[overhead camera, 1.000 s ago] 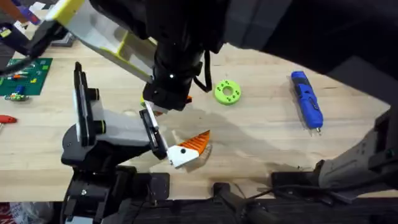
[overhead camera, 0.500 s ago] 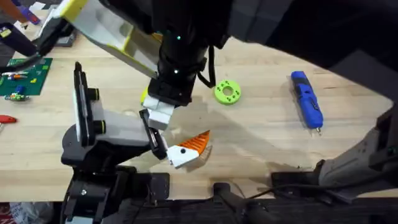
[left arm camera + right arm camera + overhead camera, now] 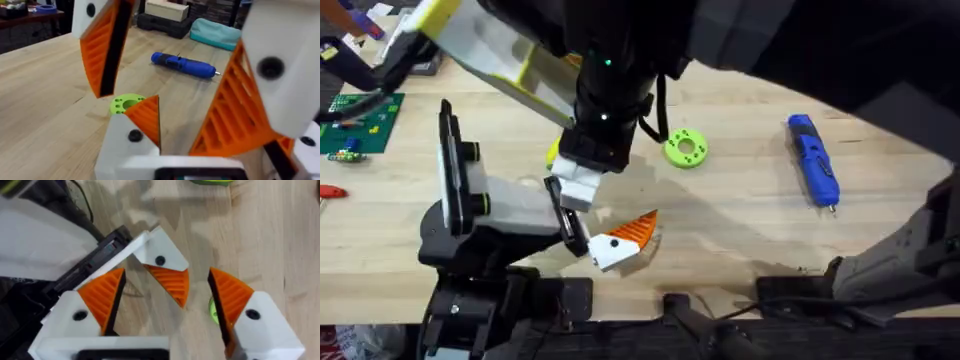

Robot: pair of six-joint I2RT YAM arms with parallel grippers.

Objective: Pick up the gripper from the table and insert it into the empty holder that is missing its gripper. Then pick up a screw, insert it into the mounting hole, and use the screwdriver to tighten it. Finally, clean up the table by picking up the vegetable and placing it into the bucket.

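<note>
The small white gripper in the black holder looks hard, light and slippery, so the right gripper, fingers apart, should pinch its flat white sides, and so might the left gripper, fingers apart too.

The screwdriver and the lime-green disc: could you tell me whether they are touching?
Apart. The overhead view shows a wide stretch of bare table between the screwdriver and the lime-green disc.

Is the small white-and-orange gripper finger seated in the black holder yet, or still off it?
Neither: it is a finger of the robot's own open left gripper, not a loose thing to seat in a holder.
</note>
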